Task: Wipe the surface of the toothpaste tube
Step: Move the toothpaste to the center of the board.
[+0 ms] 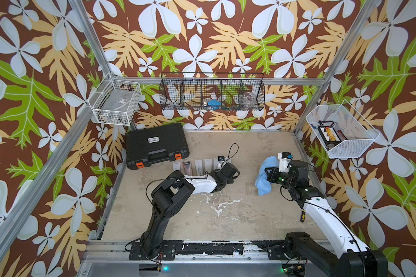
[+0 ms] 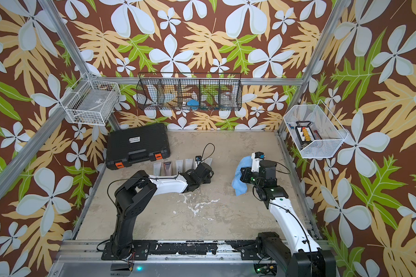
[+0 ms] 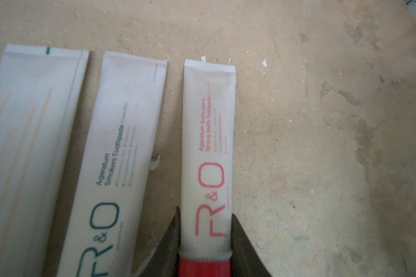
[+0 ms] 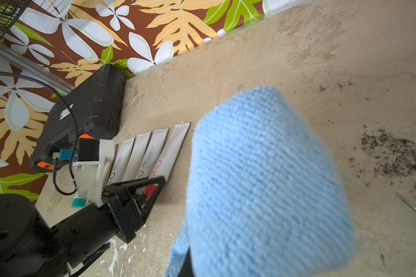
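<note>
"Tube (image 3: 207, 144): where is it?"

"Flat on the table (image 1: 238, 215). It is the last one in your row, at the end farthest from the case (image 1: 156, 144). It has red lettering and a red cap (image 3: 203, 266). Its crimped end points away from your left arm, and the cap points back toward it."

"Is it touching the next tube (image 3: 120, 156)?"

"No. They lie just beside each other, with a strip of bare table between them. The neighbour has green lettering and sits slightly askew."

"What about my left gripper (image 3: 205, 213)?"

"You have it clamped on the tube. One finger is pressed to each side, right where the body meets the cap. From the right wrist view you can see the cap between the two black fingers (image 4: 157, 184)."

"And the right gripper (image 1: 267, 173)?"

"Closed, with the cloth (image 1: 264, 185) bunched in it. The blue fabric fills most of your right wrist view (image 4: 262, 179) and hides the fingertips. In both top views the cloth hangs down from the gripper. I can't tell whether its lower end rests on the table."

"Is the cloth on the tube?"

"Not yet. You're holding the cloth well apart from the tube, with open table between your two grippers."
</note>
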You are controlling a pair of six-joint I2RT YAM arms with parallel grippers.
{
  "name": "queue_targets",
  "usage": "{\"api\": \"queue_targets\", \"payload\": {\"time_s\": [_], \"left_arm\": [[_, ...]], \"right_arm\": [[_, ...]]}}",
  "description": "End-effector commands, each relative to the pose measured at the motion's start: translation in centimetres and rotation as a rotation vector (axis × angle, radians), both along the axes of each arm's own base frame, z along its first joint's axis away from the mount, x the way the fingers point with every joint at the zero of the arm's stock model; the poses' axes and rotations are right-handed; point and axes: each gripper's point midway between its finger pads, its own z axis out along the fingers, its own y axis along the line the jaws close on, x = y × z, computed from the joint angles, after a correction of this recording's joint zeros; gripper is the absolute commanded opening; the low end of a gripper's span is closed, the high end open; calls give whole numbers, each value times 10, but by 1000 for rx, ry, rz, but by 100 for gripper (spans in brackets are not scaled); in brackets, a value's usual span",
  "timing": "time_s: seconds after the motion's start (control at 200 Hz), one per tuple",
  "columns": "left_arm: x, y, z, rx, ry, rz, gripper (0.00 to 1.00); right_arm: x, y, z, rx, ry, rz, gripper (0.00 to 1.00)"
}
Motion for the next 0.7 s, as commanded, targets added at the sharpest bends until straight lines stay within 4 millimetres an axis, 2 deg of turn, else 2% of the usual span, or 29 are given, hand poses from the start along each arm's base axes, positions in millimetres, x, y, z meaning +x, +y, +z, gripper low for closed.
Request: {"api": "queue_targets", "payload": {"time_s": [0.0, 0.11, 0.21, 0.265, 0.305, 0.33, 0.36, 0.49, 0.696], "left_arm": [[-5, 0, -5, -4, 21, 38, 12], [-18, -10, -8, -20, 40, 25, 20], [-27, -19, -11, -13, 48, 1, 32], [-29, -23, -10, -11, 47, -10, 42], [-29, -24, -7, -16, 43, -15, 53], [-29, -25, -3, -25, 41, -16, 67], [-29, -26, 2, -36, 36, -20, 72], [-25, -30, 32, -62, -16, -39, 77], [-21, -18, 89, -47, -121, -47, 81]], "right_arm": [[1, 1, 7, 9, -23, 4, 0], [2, 0, 3, 3, -16, 1, 0], [3, 1, 1, 11, -15, 2, 0], [4, 2, 0, 17, -13, 4, 0], [4, 2, 0, 17, -13, 6, 0], [4, 2, -1, 16, -11, 5, 0], [4, 2, -1, 16, -13, 6, 0], [6, 4, 3, 32, -30, 8, 0], [13, 3, 11, 28, -52, 2, 0]]}}
